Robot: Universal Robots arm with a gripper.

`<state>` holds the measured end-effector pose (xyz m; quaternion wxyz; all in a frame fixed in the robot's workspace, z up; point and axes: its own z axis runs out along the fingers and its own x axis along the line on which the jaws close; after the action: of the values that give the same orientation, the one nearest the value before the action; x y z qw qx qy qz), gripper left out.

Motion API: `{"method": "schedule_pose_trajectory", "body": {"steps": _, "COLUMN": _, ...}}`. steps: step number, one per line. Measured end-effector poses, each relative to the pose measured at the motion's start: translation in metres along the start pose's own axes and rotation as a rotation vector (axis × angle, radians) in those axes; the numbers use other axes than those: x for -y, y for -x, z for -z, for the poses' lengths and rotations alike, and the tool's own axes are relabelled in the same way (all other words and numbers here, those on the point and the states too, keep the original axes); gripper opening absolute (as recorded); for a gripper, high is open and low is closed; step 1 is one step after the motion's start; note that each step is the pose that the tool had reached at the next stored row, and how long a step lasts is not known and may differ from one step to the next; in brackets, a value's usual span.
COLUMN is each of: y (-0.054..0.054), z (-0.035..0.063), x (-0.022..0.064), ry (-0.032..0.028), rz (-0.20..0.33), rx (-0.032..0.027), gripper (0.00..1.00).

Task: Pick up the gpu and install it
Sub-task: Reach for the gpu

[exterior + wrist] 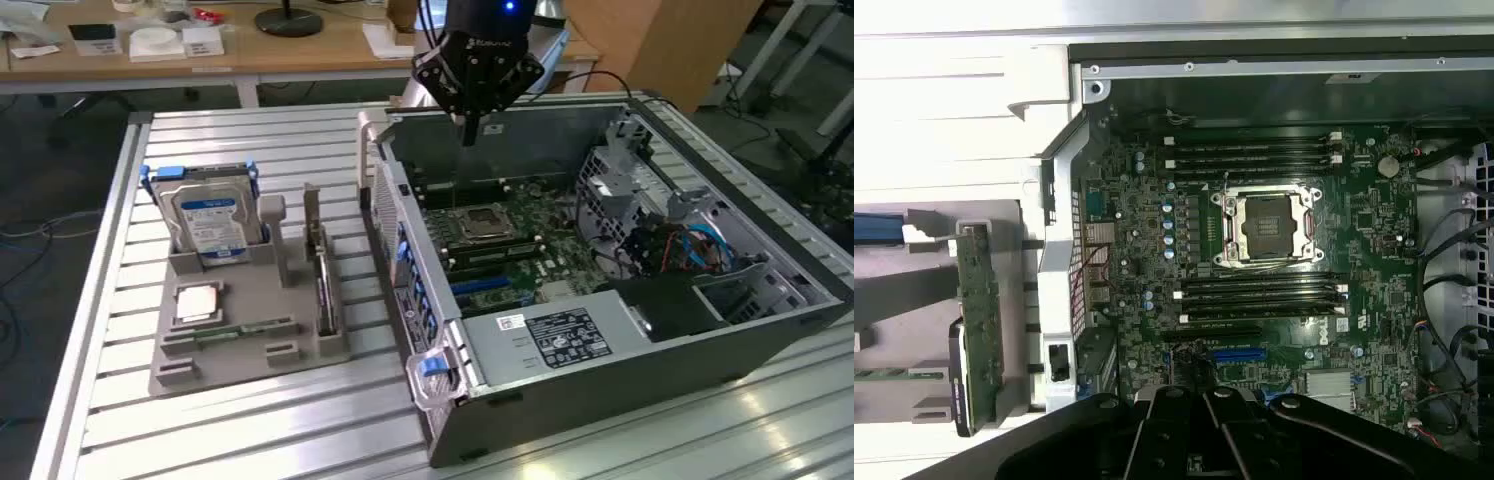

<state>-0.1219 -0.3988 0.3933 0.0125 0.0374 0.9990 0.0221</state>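
The gpu (pixel 320 275) is a green card standing on edge in a slot of the grey holder tray (pixel 247 368), on the exterior view's left of the open computer case (pixel 627 350). In the wrist view the gpu (pixel 978 325) appears edge-on beside the case wall. My gripper (pixel 469 135) hangs above the far end of the case, over the motherboard (pixel 514 245), well apart from the gpu. Its fingers are shut with nothing between them. In the wrist view the gripper (pixel 1204 400) looks straight down at the motherboard (pixel 1154 230) and its CPU socket (pixel 1269 228).
The holder tray also carries a silver hard drive with a blue label (pixel 211 222), a chip (pixel 198 302) and a memory strip (pixel 250 329). Everything rests on a slatted aluminium table (pixel 267 430). Cables and drive cages (pixel 681 245) crowd the case's right side. A wooden desk (pixel 267 50) stands behind.
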Motion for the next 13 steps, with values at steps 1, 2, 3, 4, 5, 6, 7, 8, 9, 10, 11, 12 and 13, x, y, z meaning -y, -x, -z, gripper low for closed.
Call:
{"method": "schedule_pose_trajectory", "body": {"steps": 1, "y": 0.0, "z": 0.0, "x": 0.0, "ry": 0.0, "rz": 0.0, "rx": 0.0, "gripper": 0.11}}
{"method": "schedule_pose_trajectory", "body": {"steps": 2, "y": 0.0, "z": 0.0, "x": 0.0, "ry": 0.0, "rz": 0.0, "rx": 0.0, "gripper": 0.11}}
{"method": "schedule_pose_trajectory", "body": {"steps": 3, "y": 0.0, "z": 0.0, "x": 0.0, "ry": 0.0, "rz": 0.0, "rx": 0.0, "gripper": 0.11}}
{"method": "schedule_pose_trajectory", "body": {"steps": 4, "y": 0.0, "z": 0.0, "x": 0.0, "ry": 0.0, "rz": 0.0, "rx": 0.0, "gripper": 0.11}}
{"method": "schedule_pose_trajectory", "body": {"steps": 5, "y": 0.0, "z": 0.0, "x": 0.0, "ry": 0.0, "rz": 0.0, "rx": 0.0, "gripper": 0.11}}
{"method": "schedule_pose_trajectory", "body": {"steps": 6, "y": 0.0, "z": 0.0, "x": 0.0, "ry": 0.0, "rz": 0.0, "rx": 0.0, "gripper": 0.11}}
{"method": "schedule_pose_trajectory", "body": {"steps": 7, "y": 0.0, "z": 0.0, "x": 0.0, "ry": 0.0, "rz": 0.0, "rx": 0.0, "gripper": 0.11}}
{"method": "schedule_pose_trajectory", "body": {"steps": 8, "y": 0.0, "z": 0.0, "x": 0.0, "ry": 0.0, "rz": 0.0, "rx": 0.0, "gripper": 0.11}}
{"method": "schedule_pose_trajectory", "body": {"steps": 9, "y": 0.0, "z": 0.0, "x": 0.0, "ry": 0.0, "rz": 0.0, "rx": 0.0, "gripper": 0.11}}
{"method": "schedule_pose_trajectory", "body": {"steps": 10, "y": 0.0, "z": 0.0, "x": 0.0, "ry": 0.0, "rz": 0.0, "rx": 0.0, "gripper": 0.11}}
{"method": "schedule_pose_trajectory", "body": {"steps": 11, "y": 0.0, "z": 0.0, "x": 0.0, "ry": 0.0, "rz": 0.0, "rx": 0.0, "gripper": 0.11}}
{"method": "schedule_pose_trajectory", "body": {"steps": 12, "y": 0.0, "z": 0.0, "x": 0.0, "ry": 0.0, "rz": 0.0, "rx": 0.0, "gripper": 0.11}}
{"method": "schedule_pose_trajectory", "body": {"steps": 13, "y": 0.0, "z": 0.0, "x": 0.0, "ry": 0.0, "rz": 0.0, "rx": 0.0, "gripper": 0.11}}
